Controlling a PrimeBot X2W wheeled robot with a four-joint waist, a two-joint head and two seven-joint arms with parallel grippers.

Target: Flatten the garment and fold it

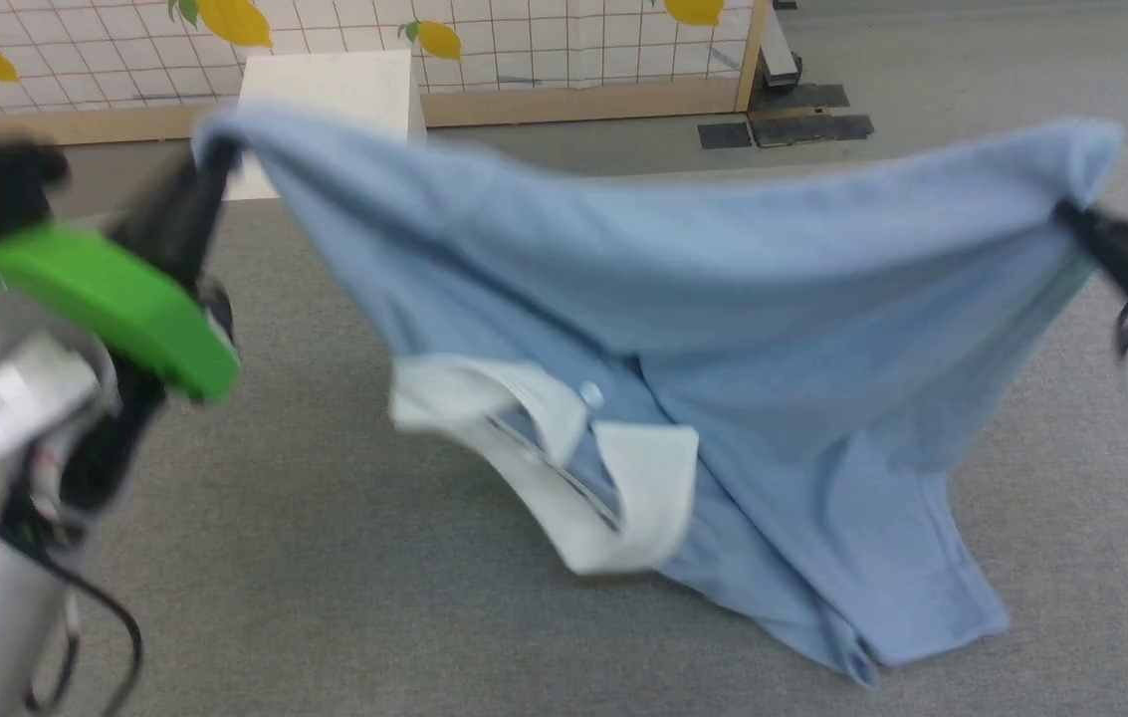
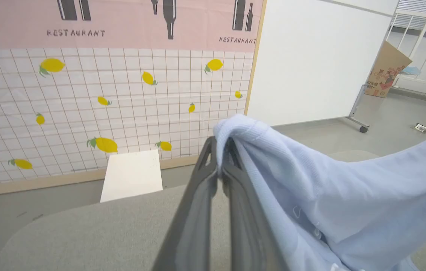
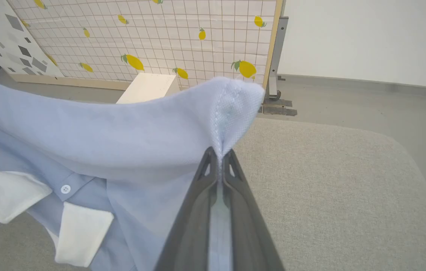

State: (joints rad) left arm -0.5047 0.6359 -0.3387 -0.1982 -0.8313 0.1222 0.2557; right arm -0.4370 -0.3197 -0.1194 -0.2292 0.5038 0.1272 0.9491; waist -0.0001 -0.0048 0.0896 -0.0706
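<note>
A light blue polo shirt (image 1: 723, 299) with a white collar (image 1: 623, 498) is held up above the grey cloth-covered counter (image 1: 325, 578), stretched between the two pincers. One edge of the cloth is pinched in the left pincer (image 1: 213, 157), whose two long dark fingers are closed on a bunched fold at the upper left of the head view. In the left wrist view the fold is seen draped over the tips of that pincer (image 2: 219, 148). The opposite edge is clamped in the right pincer (image 1: 1071, 214) at the far right, and in the right wrist view a stitched seam is seen gripped between its closed fingers (image 3: 220, 155). Between the two grips the shirt sags. The collar and a white button (image 1: 591, 395) on the placket hang at the middle, and the lowest cloth appears to rest on the counter towards the lower right. Much of the head view is blurred. A green cover (image 1: 115, 299) is carried on the left arm. Beyond the counter a white box (image 1: 335, 85) is set on the floor before a tiled panel printed with yellow lemons (image 1: 524, 40).
</note>
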